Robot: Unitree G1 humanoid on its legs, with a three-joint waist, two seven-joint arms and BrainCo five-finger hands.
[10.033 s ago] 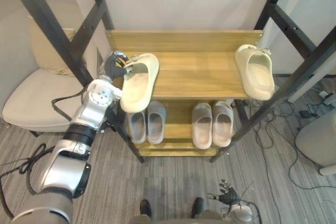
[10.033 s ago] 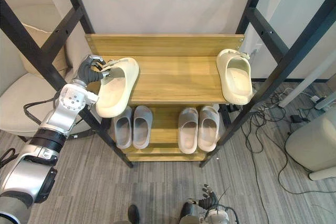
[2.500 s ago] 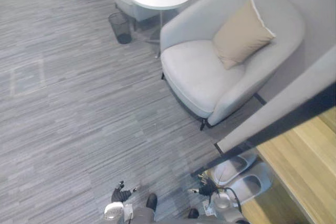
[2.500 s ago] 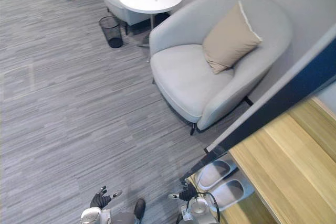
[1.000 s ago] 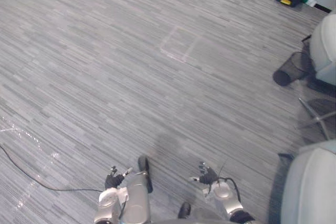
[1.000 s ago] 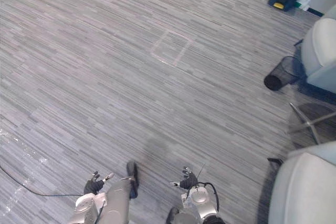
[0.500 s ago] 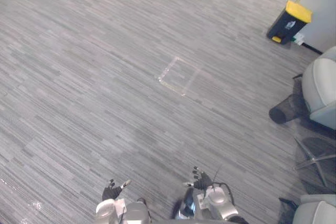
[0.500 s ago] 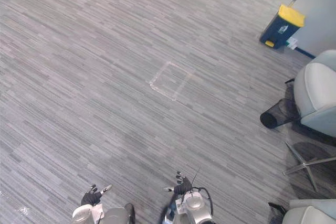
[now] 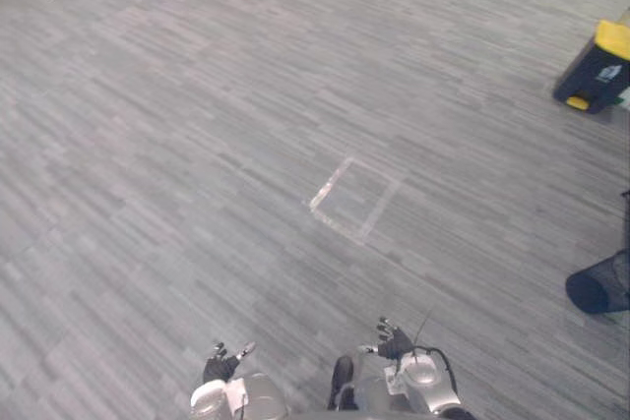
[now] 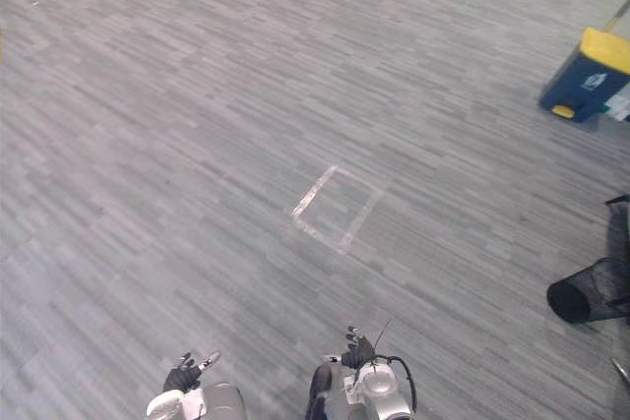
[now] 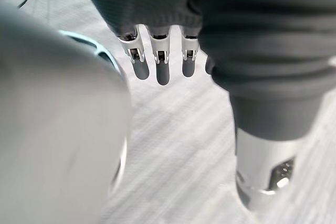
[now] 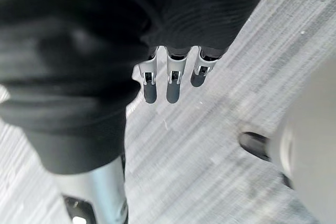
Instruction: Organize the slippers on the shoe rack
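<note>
Having turned from the shoe rack, where we left the slippers shelved, we now face grey floor [image 9: 177, 135] with a taped square [image 9: 355, 200], left hand [image 9: 219, 365] and right hand [image 9: 393, 343] hanging loose-fingered and empty, the task seemingly finished.

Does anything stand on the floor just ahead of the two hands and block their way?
Nothing visible does. The left hand and right hand hang open over carpet with a taped square; the yellow-lidded bin and black mesh basket stand off to the right.

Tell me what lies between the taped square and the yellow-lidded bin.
Nothing but bare grey floor between the taped square and the bin, as the left eye view shows.
</note>
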